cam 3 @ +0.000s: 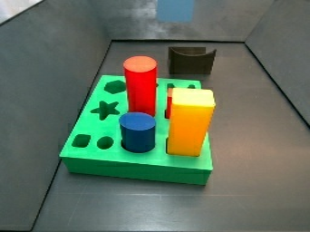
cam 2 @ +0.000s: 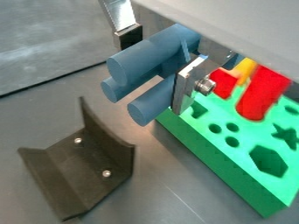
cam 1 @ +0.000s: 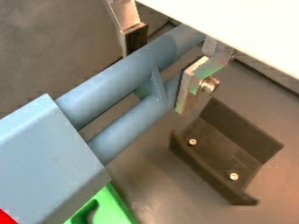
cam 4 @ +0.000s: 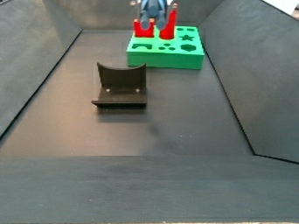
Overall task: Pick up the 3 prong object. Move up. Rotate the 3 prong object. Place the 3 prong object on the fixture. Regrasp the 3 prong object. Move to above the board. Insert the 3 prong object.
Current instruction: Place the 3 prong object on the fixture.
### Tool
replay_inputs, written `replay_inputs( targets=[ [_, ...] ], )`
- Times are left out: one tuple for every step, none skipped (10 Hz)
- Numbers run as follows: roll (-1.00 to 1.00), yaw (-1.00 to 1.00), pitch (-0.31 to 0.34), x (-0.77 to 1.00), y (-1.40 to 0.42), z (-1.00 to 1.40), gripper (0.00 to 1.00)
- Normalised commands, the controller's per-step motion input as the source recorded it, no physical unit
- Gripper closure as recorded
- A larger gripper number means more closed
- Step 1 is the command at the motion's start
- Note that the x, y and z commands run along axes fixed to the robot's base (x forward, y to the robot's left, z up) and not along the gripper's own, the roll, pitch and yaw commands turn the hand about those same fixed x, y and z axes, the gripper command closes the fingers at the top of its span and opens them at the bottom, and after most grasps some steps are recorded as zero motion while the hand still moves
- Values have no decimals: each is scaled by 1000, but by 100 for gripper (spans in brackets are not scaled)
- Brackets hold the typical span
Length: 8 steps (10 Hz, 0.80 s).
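Wrist view: my fingers (cam 1: 163, 66) clamp the 3 prong object (cam 1: 122, 92) w/ prongs sideways, high above the fixture (cam 1: 228, 153), prob for rotating.

Hand (cam 1: 158, 59): flat silver fingers (cam 1: 194, 83), screws

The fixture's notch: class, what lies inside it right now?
Nothing lies in the fixture; its notch is bare in both side views. The gripper, raised beside the board, holds the 3 prong object. The floor under the fixture's base is covered.

Both wrist views look down close past the gripper (cam 2: 158, 57); both side views face the board (cam 3: 85, 154) from opposite ends.
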Motion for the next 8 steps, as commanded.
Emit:
replay_inputs(
  targets=[
    [-1000, 110, 297, 1000, 934, 34, 100],
    [-975, 60, 313, 981, 839, 29, 100],
    [-739, -21, 269, 832, 600, 16, 100],
    [-618, -54, 244, 763, 486, 11, 100],
    [-381, -97, 195, 629, 256, 7, 100],
    [-252, -111, 163, 525, 86, 10, 100],
    [-146, -103, 121, 363, 44, 8, 100],
    [-118, -95, 121, 282, 41, 8, 100]
  ],
)
